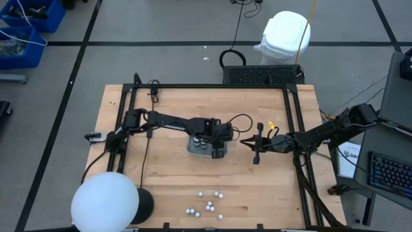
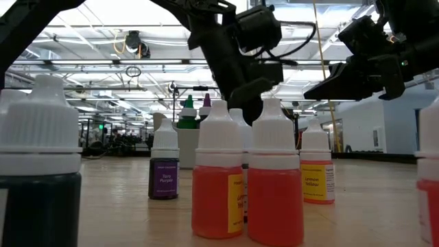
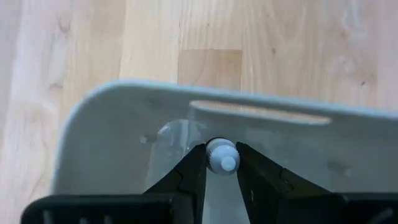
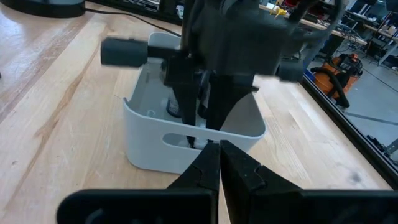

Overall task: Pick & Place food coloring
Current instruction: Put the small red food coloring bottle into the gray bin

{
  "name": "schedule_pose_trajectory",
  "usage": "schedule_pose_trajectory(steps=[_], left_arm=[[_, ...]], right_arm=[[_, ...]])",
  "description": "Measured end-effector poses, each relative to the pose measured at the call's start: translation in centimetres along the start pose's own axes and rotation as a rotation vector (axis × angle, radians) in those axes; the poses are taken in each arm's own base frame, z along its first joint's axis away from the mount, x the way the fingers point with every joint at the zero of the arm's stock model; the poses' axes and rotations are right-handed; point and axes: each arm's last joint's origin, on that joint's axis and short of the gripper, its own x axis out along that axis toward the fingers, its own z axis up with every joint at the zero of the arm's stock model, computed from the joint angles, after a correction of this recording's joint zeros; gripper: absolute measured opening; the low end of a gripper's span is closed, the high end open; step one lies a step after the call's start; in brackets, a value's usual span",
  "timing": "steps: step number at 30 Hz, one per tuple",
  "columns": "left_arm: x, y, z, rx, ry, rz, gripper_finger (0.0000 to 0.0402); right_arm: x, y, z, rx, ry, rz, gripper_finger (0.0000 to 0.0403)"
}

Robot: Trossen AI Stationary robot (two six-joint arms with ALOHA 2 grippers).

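In the low view, bottles (image 2: 274,178) read "Taro Purple", "Lemon Yellow"; bare wood around. Left gripper (image 3: 221,163) pinches a white-capped bottle (image 3: 222,155) inside the tray (image 3: 124,124); right gripper (image 4: 219,163) closed, empty.

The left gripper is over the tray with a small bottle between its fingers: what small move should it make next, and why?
Probably open a little wider and lift straight up. In the left wrist view the left gripper has a white-capped bottle between its fingers, inside the grey tray, so the bottle seems placed. The right gripper waits shut beside the tray.
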Motion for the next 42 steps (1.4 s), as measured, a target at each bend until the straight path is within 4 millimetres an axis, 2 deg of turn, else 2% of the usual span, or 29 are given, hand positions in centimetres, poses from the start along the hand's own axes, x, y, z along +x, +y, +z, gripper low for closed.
schedule_pose_trajectory(steps=[8, 18, 22, 25, 35, 42], left_arm=[[-2.8, 0.1, 1.9, 0.020, 0.008, 0.021, 0.0086], [-8.8, -0.9, 4.3, 0.070, 0.071, 0.093, 0.0086], [-9.9, -1.4, 4.9, 0.084, 0.037, 0.088, 0.0086], [-9.3, -1.5, 4.5, 0.089, 0.057, 0.087, 0.0086], [-2.7, -1.8, 0.5, 0.079, 0.117, 0.081, 0.0086], [-0.2, -0.9, -1.0, 0.044, 0.081, 0.048, 0.0085]], right_arm=[[0.0, 0.0, 0.0, -0.001, 0.003, 0.000, 0.0004], [0.0, 0.0, 0.0, 0.001, 0.003, 0.001, 0.0004], [0.0, 0.0, 0.0, 0.002, 0.003, 0.001, 0.0004], [0.0, 0.0, 0.0, 0.003, 0.003, 0.001, 0.0004], [0.0, 0.0, 0.0, 0.012, 0.003, 0.001, 0.0004], [0.0, 0.0, 0.0, 0.011, 0.003, 0.001, 0.0004]])
